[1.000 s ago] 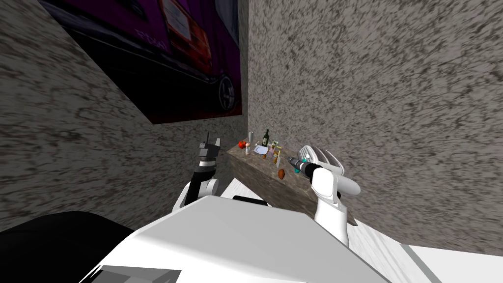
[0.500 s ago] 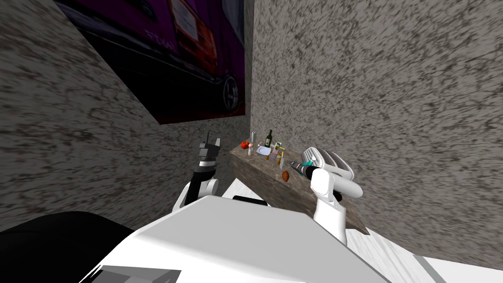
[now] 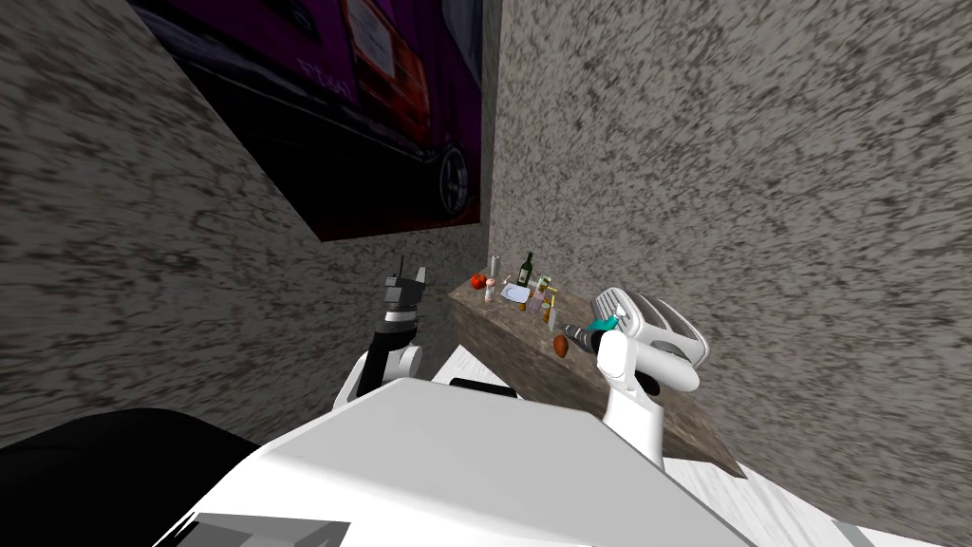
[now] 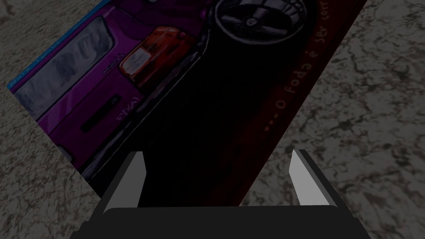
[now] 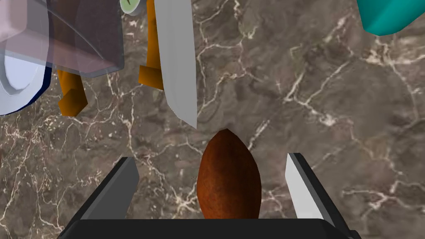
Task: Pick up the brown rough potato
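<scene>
A brown oval potato (image 5: 229, 178) lies on the brown marbled counter (image 5: 315, 91) between the open fingers of my right gripper (image 5: 213, 182), neither finger touching it. In the head view the potato (image 3: 561, 348) sits near the counter's front edge, right at the right gripper (image 3: 573, 334). My left gripper (image 3: 409, 276) is raised to the left of the counter, pointing at the wall, and its fingers (image 4: 133, 178) stand open with nothing between them.
Just beyond the potato lies a knife (image 5: 177, 58) with an orange handle, beside a clear box (image 5: 83, 37) and a white plate (image 5: 16, 79). A teal object (image 5: 390, 14) lies farther off. A white dish rack (image 3: 650, 323), a bottle (image 3: 525, 270) and a tomato (image 3: 478, 280) stand on the counter (image 3: 513, 328).
My view has shifted as I moved along the counter. The right gripper has closed in on the potato, which now sits at its fingertips. The left arm has held still.
</scene>
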